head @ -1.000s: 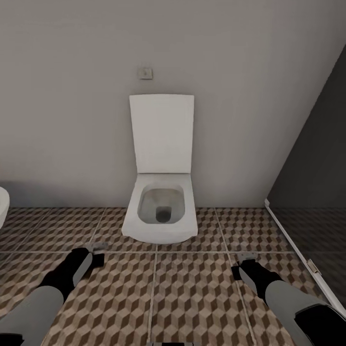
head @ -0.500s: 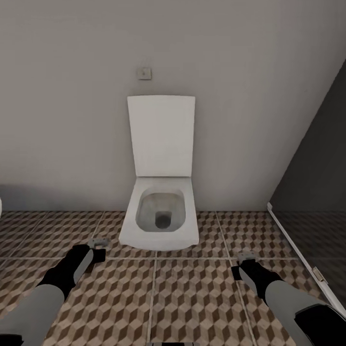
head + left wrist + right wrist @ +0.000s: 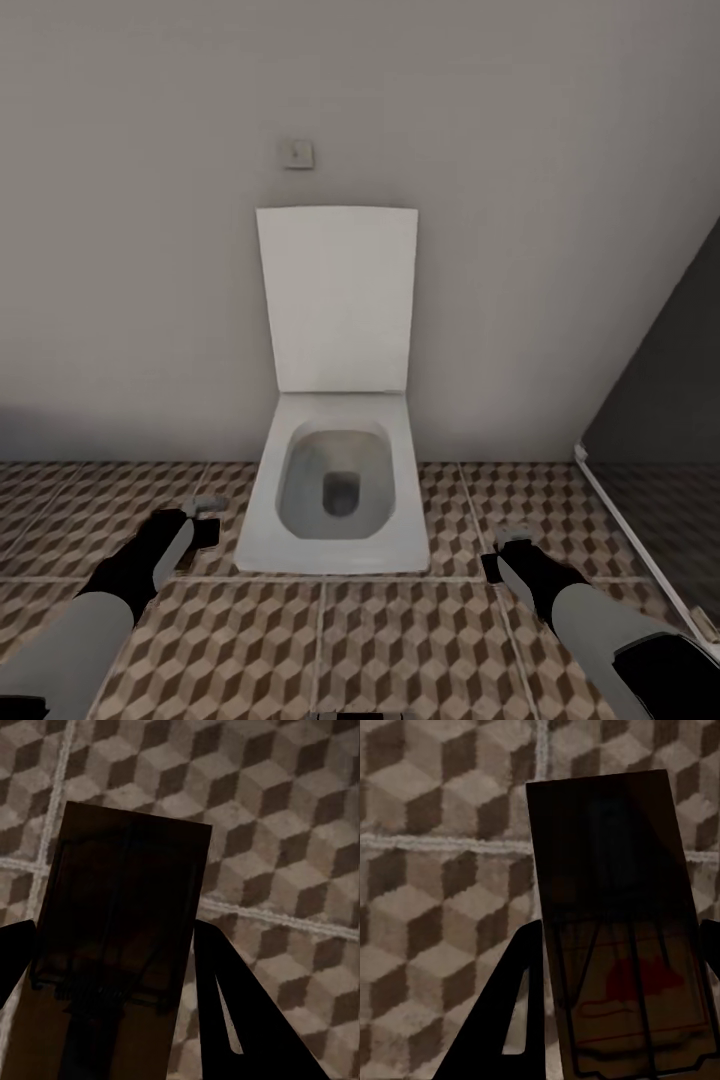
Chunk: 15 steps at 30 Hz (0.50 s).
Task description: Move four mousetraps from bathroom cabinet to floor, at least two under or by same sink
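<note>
In the left wrist view a flat dark brown mousetrap [image 3: 127,892] sits between the two black fingers of my left gripper [image 3: 112,930], which is shut on it above the cube-pattern bathroom floor [image 3: 285,832]. A second mousetrap [image 3: 611,870], with a red mouse print, is held the same way by my right gripper [image 3: 619,934]. From the head camera both arms hang low over the bathroom floor [image 3: 400,640], the left gripper [image 3: 205,505] and right gripper [image 3: 510,537] on either side of the toilet. The cabinet and the sink are out of view.
A white toilet [image 3: 340,480] with its lid up stands against the grey wall straight ahead, a small flush plate [image 3: 297,153] above it. A dark glass panel [image 3: 660,420] with a white bottom rail closes off the right side. Tiled floor lies on both sides of the toilet.
The whole view has moved closer to the toilet, which now looks larger and lower. The white rim at the left edge has left the picture. Both arms keep their pose.
</note>
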Motion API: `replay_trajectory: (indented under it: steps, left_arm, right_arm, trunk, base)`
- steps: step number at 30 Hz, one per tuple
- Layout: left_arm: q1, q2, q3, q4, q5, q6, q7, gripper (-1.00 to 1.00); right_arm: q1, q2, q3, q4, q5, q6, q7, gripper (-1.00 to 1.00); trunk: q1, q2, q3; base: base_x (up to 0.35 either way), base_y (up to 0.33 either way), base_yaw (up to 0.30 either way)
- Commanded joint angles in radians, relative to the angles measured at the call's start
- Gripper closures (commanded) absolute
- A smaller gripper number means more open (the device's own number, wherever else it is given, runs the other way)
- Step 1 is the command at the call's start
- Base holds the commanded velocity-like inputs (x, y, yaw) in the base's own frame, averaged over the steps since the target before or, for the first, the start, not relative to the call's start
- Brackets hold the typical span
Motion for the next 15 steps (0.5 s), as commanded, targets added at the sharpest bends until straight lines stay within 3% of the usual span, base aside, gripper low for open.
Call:
replay_trajectory:
  steps: [1, 9, 15]
  left_arm:
    - [0.0, 0.002, -0.007, -0.001, 0.007, 0.004, 0.008, 1.0]
    - [-0.001, 0.002, -0.007, -0.001, 0.007, 0.004, 0.008, 1.0]
    - [0.0, 0.002, -0.007, -0.006, 0.007, 0.004, 0.009, 1.0]
  right_arm:
    - [0.0, -0.001, 0.008, -0.003, -0.012, 0.006, -0.005, 1.0]
    - [0.0, -0.001, 0.008, -0.003, -0.011, 0.006, -0.005, 1.0]
    - [0.0, -0.001, 0.008, -0.003, -0.011, 0.006, -0.005, 1.0]
  trunk:
    - [0.0, 0.0, -0.001]
    - [0.0, 0.0, -0.001]
    - [0.0, 0.0, -0.001]
  base:
    - [0.322, 0.126, 0.0]
    - [0.313, 0.155, 0.0]
    - [0.097, 0.051, 0.0]
